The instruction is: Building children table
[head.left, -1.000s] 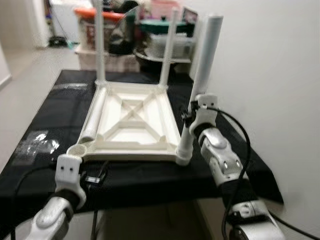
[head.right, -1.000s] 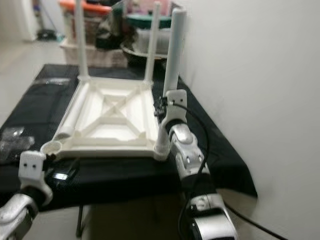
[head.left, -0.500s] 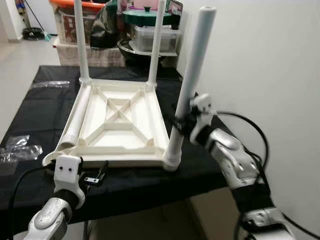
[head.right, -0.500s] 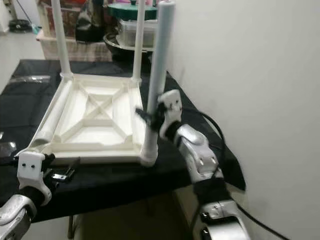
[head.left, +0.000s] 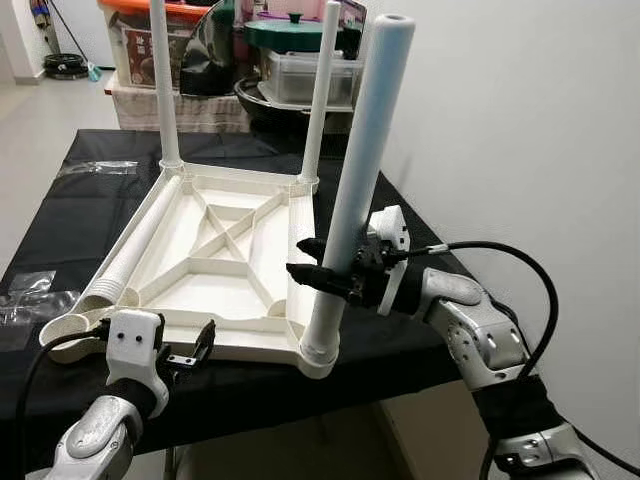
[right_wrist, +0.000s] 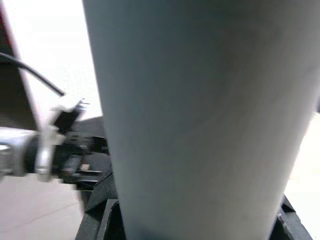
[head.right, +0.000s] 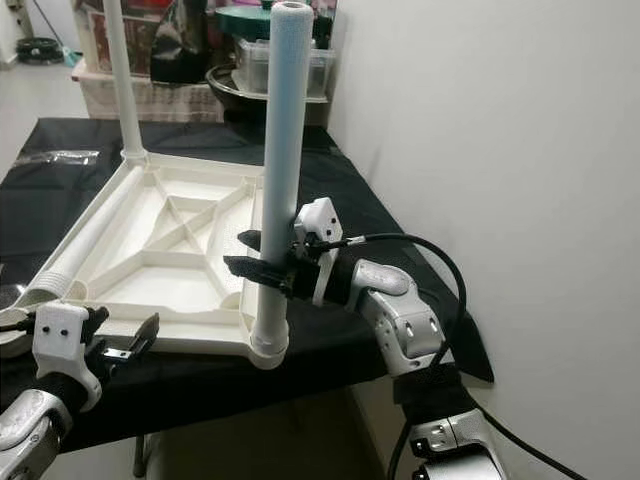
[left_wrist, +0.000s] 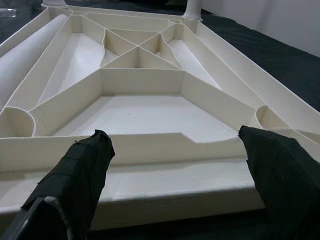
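A white plastic table top point(head.left: 255, 347) lies upside down on a black-covered table point(head.left: 90, 190). Two thin legs point(head.left: 160, 80) point(head.left: 320, 90) stand in its far corners. A thick white leg point(head.left: 365, 140) stands in the near right corner socket, leaning slightly. My right gripper point(head.right: 236, 250) is shut on that leg low down, its black fingers reaching across it from the right. A fourth leg point(head.left: 130, 255) lies along the top's left side. My left gripper point(left_wrist: 172, 150) is open at the top's near rim, one finger point(left_wrist: 75, 175) on each side of the view.
Storage boxes and pots point(head.left: 300, 60) are stacked behind the table. A white wall point(head.left: 520, 120) runs close along the right. A crumpled clear plastic bag point(head.left: 25, 300) lies on the cloth at the left. My right arm's cable point(head.left: 520, 270) loops beside the table's right edge.
The table top has swung, its near end now further left. My right wrist has turned so its fingers point left across the leg. The view also shifted.
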`<state>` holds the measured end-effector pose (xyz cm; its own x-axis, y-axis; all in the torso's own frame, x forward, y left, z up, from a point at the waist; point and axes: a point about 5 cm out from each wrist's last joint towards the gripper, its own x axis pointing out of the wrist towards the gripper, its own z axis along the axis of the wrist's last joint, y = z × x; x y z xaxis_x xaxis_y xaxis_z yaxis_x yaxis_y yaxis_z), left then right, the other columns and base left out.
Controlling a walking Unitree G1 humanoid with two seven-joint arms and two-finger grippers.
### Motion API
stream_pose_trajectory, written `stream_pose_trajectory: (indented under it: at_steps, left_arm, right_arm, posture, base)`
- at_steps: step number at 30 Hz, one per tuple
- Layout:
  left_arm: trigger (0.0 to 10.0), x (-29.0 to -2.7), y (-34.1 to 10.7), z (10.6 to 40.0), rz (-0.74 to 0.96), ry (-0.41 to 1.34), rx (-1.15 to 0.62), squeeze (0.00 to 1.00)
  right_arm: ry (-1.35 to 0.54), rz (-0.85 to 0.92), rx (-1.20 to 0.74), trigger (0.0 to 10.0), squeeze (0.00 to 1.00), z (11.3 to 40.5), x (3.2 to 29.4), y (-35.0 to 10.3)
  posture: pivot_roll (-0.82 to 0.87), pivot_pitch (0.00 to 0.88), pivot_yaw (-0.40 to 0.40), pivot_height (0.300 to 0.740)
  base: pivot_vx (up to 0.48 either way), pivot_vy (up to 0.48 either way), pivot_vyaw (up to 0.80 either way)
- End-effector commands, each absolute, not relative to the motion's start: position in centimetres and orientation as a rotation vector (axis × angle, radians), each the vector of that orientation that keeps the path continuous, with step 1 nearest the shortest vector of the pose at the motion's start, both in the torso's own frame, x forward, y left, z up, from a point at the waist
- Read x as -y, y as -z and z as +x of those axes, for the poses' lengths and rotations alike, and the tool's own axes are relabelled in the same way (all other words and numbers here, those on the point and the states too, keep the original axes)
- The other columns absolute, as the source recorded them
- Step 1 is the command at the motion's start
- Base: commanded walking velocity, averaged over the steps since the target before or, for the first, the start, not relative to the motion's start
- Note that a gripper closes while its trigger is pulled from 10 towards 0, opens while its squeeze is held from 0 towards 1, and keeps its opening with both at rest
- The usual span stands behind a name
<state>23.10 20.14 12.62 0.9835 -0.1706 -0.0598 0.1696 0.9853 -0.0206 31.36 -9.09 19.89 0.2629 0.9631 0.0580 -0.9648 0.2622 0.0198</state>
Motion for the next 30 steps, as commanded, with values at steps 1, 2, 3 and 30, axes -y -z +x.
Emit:
stream_pose_trajectory:
  at_steps: [1,2,3,30]
  left_arm:
    - [10.0,-20.0,-12.5,23.1,-0.017,0.178,-0.07,0.0]
    - [10.0,-20.0,-12.5,23.1,-0.017,0.178,-0.07,0.0]
    - [10.0,-20.0,-12.5,23.1,-0.017,0.178,-0.07,0.0]
    - [10.0,-20.0,-12.2,23.0,-0.007,0.172,-0.077,0.0]
  right_arm:
    - [-1.433,0.184,-0.217,0.0,0.0,29.8,7.9,-15.1]
    - [-1.433,0.184,-0.217,0.0,0.0,29.8,7.9,-15.1]
    - [-1.444,0.187,-0.216,0.0,0.0,29.8,7.9,-15.1]
    - [-1.058,-0.01,-0.258,0.0,0.0,33.7,7.9,-12.4]
  posture:
    - [0.09,0.0,-0.122,0.74]
    - [0.09,0.0,-0.122,0.74]
    - [0.09,0.0,-0.122,0.74]
    - [0.09,0.0,-0.122,0.74]
  base:
    - [0.0,0.0,0.0]
    - [0.0,0.0,0.0]
    - [0.0,0.0,0.0]
    - [0.0,0.0,0.0]
